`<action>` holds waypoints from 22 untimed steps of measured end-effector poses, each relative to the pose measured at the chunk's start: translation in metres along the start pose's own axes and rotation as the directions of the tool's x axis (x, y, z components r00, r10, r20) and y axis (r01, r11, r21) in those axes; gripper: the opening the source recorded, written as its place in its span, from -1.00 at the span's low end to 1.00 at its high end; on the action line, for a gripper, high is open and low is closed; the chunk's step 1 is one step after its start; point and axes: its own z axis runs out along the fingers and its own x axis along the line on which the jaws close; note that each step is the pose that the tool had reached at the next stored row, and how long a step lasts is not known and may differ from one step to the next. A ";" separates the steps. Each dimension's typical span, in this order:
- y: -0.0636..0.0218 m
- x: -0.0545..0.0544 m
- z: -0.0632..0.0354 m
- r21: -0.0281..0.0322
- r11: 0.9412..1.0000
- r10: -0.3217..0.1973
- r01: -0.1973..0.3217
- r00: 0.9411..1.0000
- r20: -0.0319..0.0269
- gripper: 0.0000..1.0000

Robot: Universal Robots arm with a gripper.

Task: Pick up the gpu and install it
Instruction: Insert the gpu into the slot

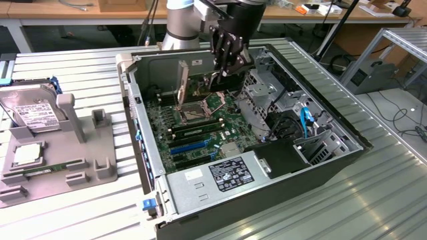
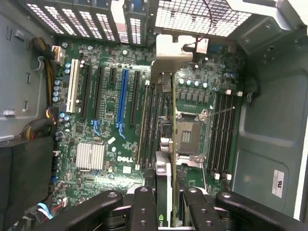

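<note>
Over open PC case, 12 o'clock end in exterior view: arm upright, gripper pointing down, clamped on gpu, edge-on above mobo.

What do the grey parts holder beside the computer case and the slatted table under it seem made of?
The grey blocky parts holder looks like matte plastic, moulded or printed: uniform dull grey, no glints. The silver slatted table looks like bare metal, probably aluminium: pale ribs with soft streaky reflections.
</note>
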 end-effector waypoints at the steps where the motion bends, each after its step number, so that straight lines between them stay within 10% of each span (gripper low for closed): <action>1: 0.0000 0.000 0.0002 0.002 0.999 0.035 -0.035 0.999 0.002 -0.47; 2: 0.0001 0.000 0.0003 0.003 0.998 0.067 -0.067 0.998 0.003 -0.47; 4: 0.0010 0.000 0.0004 0.004 0.997 0.077 -0.077 0.997 0.029 -0.47; 6: 0.0010 0.000 0.0004 0.004 0.997 0.076 -0.076 0.996 0.036 -0.47; 9: 0.0010 0.000 0.0005 0.004 0.997 0.077 -0.077 0.997 0.027 -0.47; 22: 0.0016 0.003 0.0081 0.004 0.997 0.077 -0.077 0.997 0.027 -0.47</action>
